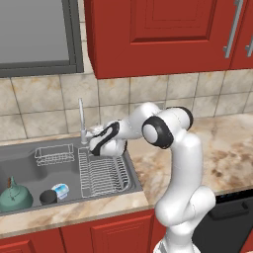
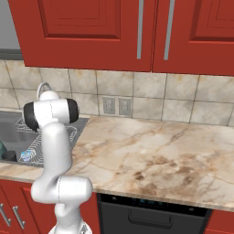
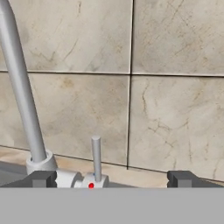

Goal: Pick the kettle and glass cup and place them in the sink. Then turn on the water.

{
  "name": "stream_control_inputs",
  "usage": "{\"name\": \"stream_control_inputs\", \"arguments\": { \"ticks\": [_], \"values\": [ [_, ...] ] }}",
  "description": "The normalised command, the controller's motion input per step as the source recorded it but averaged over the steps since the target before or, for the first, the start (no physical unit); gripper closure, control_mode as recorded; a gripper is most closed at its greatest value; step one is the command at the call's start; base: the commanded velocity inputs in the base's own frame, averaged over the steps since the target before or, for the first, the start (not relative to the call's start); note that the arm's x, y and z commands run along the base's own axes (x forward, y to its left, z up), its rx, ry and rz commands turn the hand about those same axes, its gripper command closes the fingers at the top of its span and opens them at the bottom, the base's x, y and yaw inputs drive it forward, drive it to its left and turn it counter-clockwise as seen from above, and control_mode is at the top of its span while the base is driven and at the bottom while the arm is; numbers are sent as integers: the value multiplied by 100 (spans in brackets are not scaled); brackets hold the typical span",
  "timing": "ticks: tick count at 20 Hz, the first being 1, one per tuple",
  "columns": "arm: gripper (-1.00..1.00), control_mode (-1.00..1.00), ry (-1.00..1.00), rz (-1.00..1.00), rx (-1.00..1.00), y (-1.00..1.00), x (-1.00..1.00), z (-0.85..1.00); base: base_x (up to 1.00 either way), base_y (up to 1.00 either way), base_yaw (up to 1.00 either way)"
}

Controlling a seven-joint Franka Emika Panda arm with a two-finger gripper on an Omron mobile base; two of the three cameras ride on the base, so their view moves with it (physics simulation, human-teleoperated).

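The teal-green kettle (image 1: 15, 195) stands in the front left of the dark grey sink (image 1: 29, 170). The dark glass cup (image 1: 48, 196) stands just right of it, also inside the basin. My gripper (image 1: 90, 147) is at the back rim of the sink, by the base of the chrome faucet (image 1: 81, 121). In the hand view it (image 3: 113, 179) is open, fingertips (image 3: 41, 178) wide apart. The faucet's thin upright lever (image 3: 96, 156) rises between them, nearer the left tip, and the faucet stem (image 3: 22, 100) rises at the left. The water is out of view.
A wire dish rack (image 1: 101, 173) fills the sink's right part and a small wire basket (image 1: 54, 155) sits at its back. A small blue-white round object (image 1: 60, 190) lies beside the cup. Marble counter (image 2: 151, 146) stretches right; red cabinets (image 1: 158, 34) hang overhead.
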Motion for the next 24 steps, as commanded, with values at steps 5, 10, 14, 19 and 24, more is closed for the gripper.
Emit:
{"name": "stream_control_inputs", "arguments": {
  "ticks": [5,10,14,19,24],
  "values": [
    [-100,-100,-2,-5,0,16,6,-11,0,0,0],
    [-100,-100,-2,-4,0,13,6,-9,0,0,0],
    [-100,-100,-2,-3,0,4,7,-7,0,0,0],
    [-100,-100,-3,-1,0,0,5,-3,0,0,0],
    [-100,-100,-3,0,0,0,5,-4,0,0,0]
  ]
}}
